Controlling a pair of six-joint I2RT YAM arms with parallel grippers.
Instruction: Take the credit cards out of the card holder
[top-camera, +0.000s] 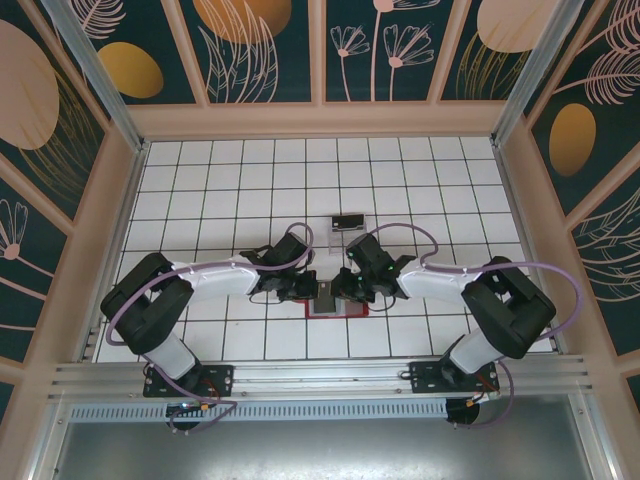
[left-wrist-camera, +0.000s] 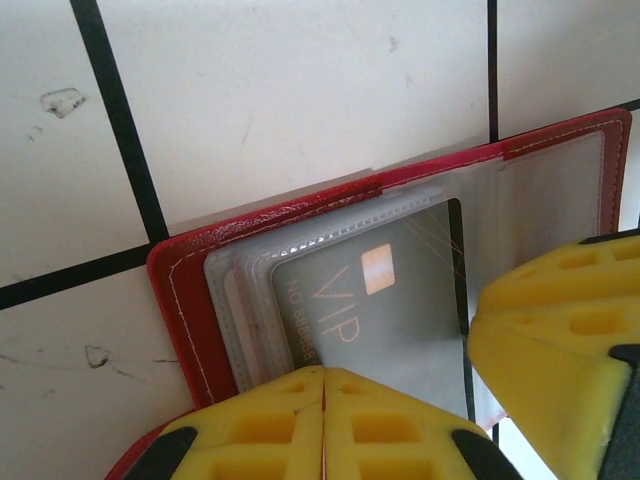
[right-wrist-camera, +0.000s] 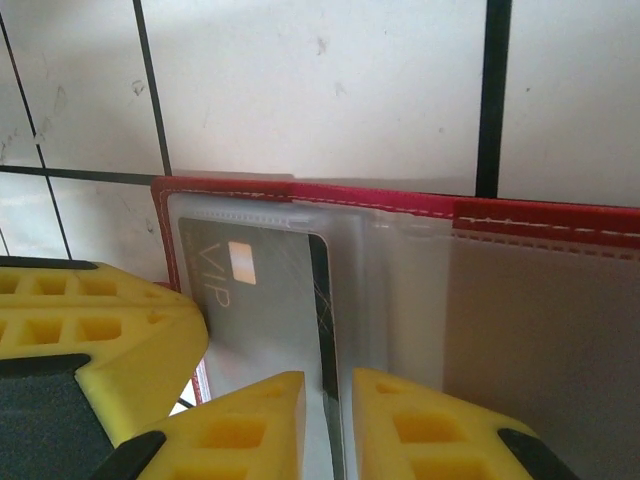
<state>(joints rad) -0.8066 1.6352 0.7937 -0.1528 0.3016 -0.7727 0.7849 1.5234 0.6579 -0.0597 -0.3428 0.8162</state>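
Note:
The red card holder (top-camera: 331, 312) lies open on the tiled table between both arms, its greyish clear sleeves fanned (left-wrist-camera: 190, 300) (right-wrist-camera: 400, 200). A grey credit card (left-wrist-camera: 390, 310) (right-wrist-camera: 260, 300) marked VIP, with a dark edge, sits in the top sleeve. My left gripper (top-camera: 305, 290) (left-wrist-camera: 325, 382) is shut over the holder's left part; a thin red line shows between its pads. My right gripper (top-camera: 350, 290) (right-wrist-camera: 328, 388) is narrowly open, its fingers on either side of the card's dark edge. One of its fingers (left-wrist-camera: 560, 330) sits over the sleeve's right side.
A small dark rectangular object (top-camera: 348, 221) lies on the white tiles (top-camera: 230, 180) just beyond the grippers. Wooden walls ring the table on three sides. The two grippers are nearly touching over the holder, and the left one's finger (right-wrist-camera: 110, 330) crowds the holder's left edge.

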